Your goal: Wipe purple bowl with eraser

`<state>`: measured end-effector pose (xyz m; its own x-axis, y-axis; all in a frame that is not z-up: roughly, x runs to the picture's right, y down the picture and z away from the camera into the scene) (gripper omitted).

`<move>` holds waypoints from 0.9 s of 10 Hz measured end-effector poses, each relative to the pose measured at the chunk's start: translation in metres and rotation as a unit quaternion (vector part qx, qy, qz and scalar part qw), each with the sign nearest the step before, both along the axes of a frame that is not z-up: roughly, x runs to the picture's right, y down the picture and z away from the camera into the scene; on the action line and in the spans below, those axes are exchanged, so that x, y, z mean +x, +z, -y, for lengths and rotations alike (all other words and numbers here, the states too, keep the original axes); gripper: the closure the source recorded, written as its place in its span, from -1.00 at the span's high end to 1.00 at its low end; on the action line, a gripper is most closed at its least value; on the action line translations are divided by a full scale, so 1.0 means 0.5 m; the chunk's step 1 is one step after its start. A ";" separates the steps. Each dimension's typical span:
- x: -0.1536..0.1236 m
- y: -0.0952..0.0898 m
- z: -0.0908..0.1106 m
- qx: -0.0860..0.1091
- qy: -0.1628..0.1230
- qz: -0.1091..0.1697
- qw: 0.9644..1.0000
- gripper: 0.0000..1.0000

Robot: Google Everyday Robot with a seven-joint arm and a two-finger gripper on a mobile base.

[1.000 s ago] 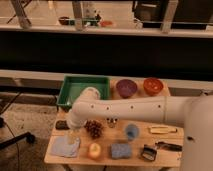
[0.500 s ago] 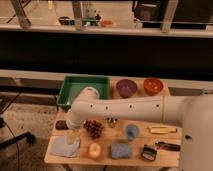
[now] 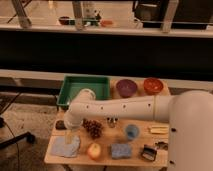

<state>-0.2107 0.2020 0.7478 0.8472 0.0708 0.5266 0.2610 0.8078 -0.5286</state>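
The purple bowl (image 3: 126, 88) stands at the back of the small wooden table (image 3: 107, 159), between the green tray (image 3: 85, 90) and the orange-red bowl (image 3: 153, 85). The eraser (image 3: 60, 124) is a dark block at the table's left edge, partly hidden by my arm. My white arm (image 3: 125, 107) reaches from the right across the table and bends down at the left. My gripper (image 3: 70, 134) is at its lower end, just right of the eraser and above the blue cloth (image 3: 65, 146). It is far from the purple bowl.
A dark red-brown cluster (image 3: 92, 128), a small dark item (image 3: 111, 121) and a blue cup (image 3: 131, 131) lie mid-table. An apple (image 3: 94, 150), blue sponge (image 3: 121, 150) and black-handled brush (image 3: 148, 152) line the front edge. A yellowish item (image 3: 159, 130) lies right.
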 end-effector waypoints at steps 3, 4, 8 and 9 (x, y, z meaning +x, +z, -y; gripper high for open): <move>-0.014 0.020 0.016 0.008 0.002 0.005 1.000 0.60; -0.013 0.027 0.021 0.009 0.005 0.005 1.000 0.60; -0.022 0.071 0.012 0.008 0.009 0.006 1.000 0.60; -0.025 0.085 0.009 0.006 0.008 0.005 1.000 0.60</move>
<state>-0.2233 0.1978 0.7904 0.8410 0.0783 0.5354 0.2523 0.8186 -0.5161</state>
